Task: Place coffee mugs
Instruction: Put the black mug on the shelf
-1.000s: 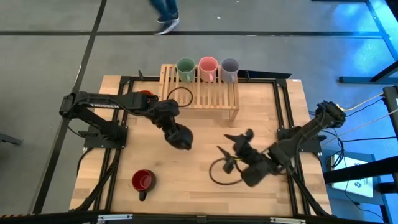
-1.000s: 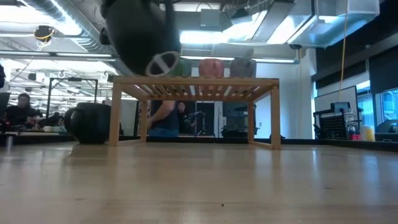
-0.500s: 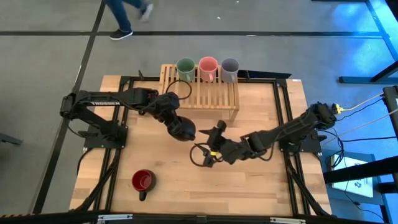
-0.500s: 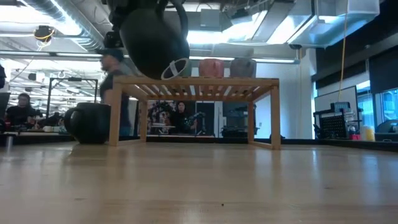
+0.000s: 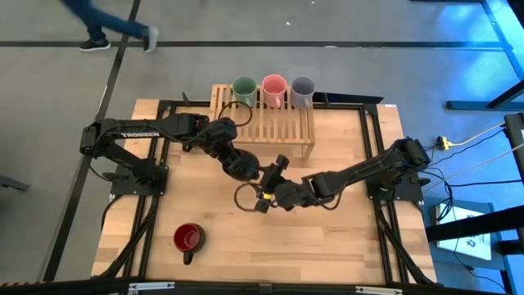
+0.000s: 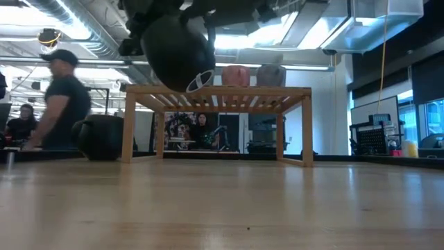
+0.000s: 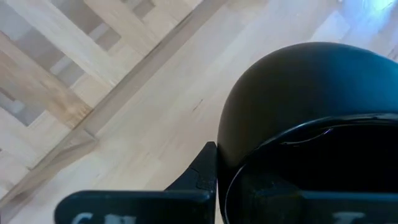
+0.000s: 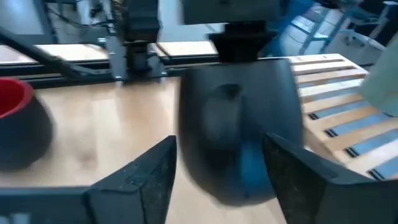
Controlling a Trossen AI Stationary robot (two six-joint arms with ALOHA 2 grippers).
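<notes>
My left gripper (image 5: 232,155) is shut on the black mug (image 5: 241,167) and holds it in the air over the middle of the table, in front of the wooden rack (image 5: 270,124). My right gripper (image 8: 219,143) is open. Its fingers stand on either side of the black mug's handle; I cannot tell whether they touch it. The green (image 5: 244,88), pink (image 5: 273,85) and lavender (image 5: 303,86) mugs stand along the rack's far edge. The dark red mug (image 5: 187,238) stands on the table near the near-left corner. The orange-red mug is hidden. My left gripper holds the black mug at its rim (image 7: 231,163), coming from above. One finger (image 7: 200,175) lies on the outside of the wall; the other is inside the mug. The mug hangs below the gripper, lifted clear of the table (image 6: 177,48).
The rack (image 6: 218,94) stands at the table's far side, with free slats in front of the three mugs. A dark round mug (image 6: 104,136) stands on the table left of the rack. Cable loops hang from both wrists. People move in the room beyond the table.
My right gripper has swung from the table's right side toward the left and far, up to the black mug, staying open. My left gripper has carried the mug a little toward the far edge. A person has walked leftward beyond the table.
</notes>
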